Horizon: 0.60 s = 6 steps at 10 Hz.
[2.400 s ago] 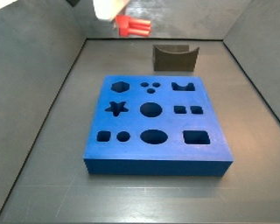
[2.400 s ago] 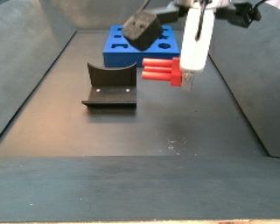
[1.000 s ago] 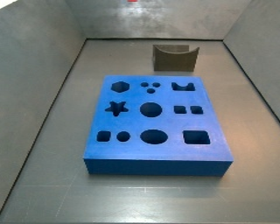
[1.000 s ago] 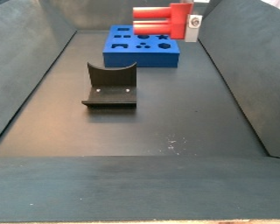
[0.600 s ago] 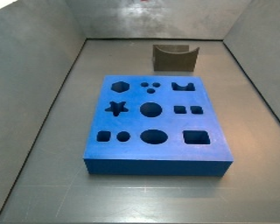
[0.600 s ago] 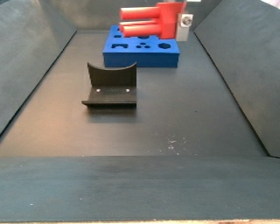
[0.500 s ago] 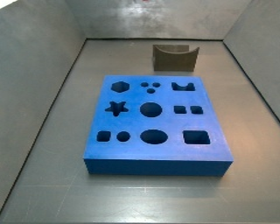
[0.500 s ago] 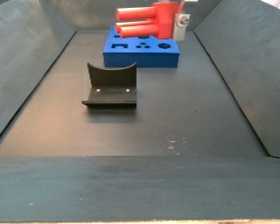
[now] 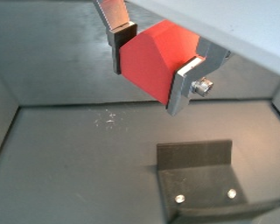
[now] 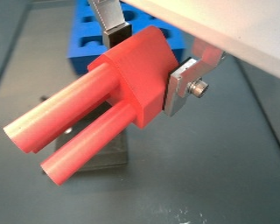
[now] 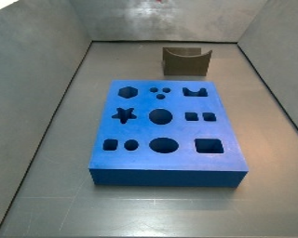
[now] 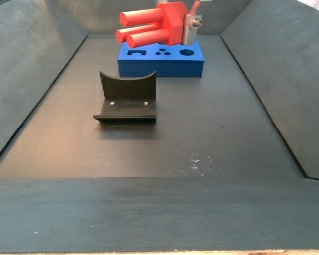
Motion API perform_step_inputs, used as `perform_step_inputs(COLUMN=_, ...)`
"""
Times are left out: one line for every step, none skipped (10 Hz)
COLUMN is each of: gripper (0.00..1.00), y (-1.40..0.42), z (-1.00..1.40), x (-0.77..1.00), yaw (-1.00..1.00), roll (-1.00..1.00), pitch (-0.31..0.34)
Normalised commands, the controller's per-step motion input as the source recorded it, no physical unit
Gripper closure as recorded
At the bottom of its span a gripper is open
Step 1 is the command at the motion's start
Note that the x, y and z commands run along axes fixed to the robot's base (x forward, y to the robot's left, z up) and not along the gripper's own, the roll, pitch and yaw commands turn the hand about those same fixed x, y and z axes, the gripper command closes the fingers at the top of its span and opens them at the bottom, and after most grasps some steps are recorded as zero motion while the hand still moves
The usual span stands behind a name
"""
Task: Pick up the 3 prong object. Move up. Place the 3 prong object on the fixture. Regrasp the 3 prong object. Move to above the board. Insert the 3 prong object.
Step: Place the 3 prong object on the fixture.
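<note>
In a wrist view, the gripper (image 9: 154, 72) is seen up in the air, above the dark floor (image 9: 73, 149). Its two flat silver fingers (image 9: 189, 85) are closed only as far as the red block between them, and the block is squeezed from both sides. This block is the 3 prong object (image 9: 154, 59). Only its flat back end is shown here, so the prongs cannot be seen. The fixture (image 9: 206, 179) is seen lower down on the floor, at about 5 o'clock from the gripper, well apart from it.

In a wrist view, the 3 prong object (image 10: 101, 101) is shown from its other side. Its long prongs are pointed away from the gripper (image 10: 149, 63), toward 7 o'clock. Two prongs are seen clearly; the third cannot be told. The block end is held between the fingers (image 10: 185, 80). Part of the board (image 10: 95, 35) is seen behind, at 11 o'clock.

In a side view, the board (image 11: 167, 130) is laid flat in the middle of the floor. The fixture (image 11: 186, 61) is stood past it at 12 o'clock, apart from it. The gripper and the red piece are not seen here.

In a side view, the 3 prong object (image 12: 155, 24) is held high, in front of the far board (image 12: 159, 58). Its long way is laid nearly level, and the prongs are pointed toward 9 o'clock. The gripper (image 12: 193, 17) is at its 3 o'clock end. The fixture (image 12: 127, 97) is on the floor, nearer, at 7 o'clock.
</note>
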Motion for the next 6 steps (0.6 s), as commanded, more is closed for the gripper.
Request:
perform_step_inputs(gripper=1.00, y=-0.51, z=-0.02, x=1.00, yaw=1.00, roll=-0.84, pitch=0.020)
perform_step_inputs(gripper=1.00, y=-0.50, z=-0.02, x=1.00, yaw=1.00, roll=-0.93, pitch=0.028)
perform_step_inputs(gripper=1.00, y=-0.36, z=-0.02, x=1.00, yaw=1.00, roll=-0.95, pitch=0.041)
perform_step_inputs(gripper=1.00, y=-0.25, z=-0.03, x=1.00, yaw=1.00, roll=-0.99, pitch=0.068)
perform_step_inputs(gripper=1.00, y=-0.21, z=-0.03, x=1.00, yaw=1.00, roll=-1.00, pitch=0.088)
perform_step_inputs(gripper=1.00, y=-0.11, z=-0.02, x=0.89, yaw=0.96, roll=-1.00, pitch=0.140)
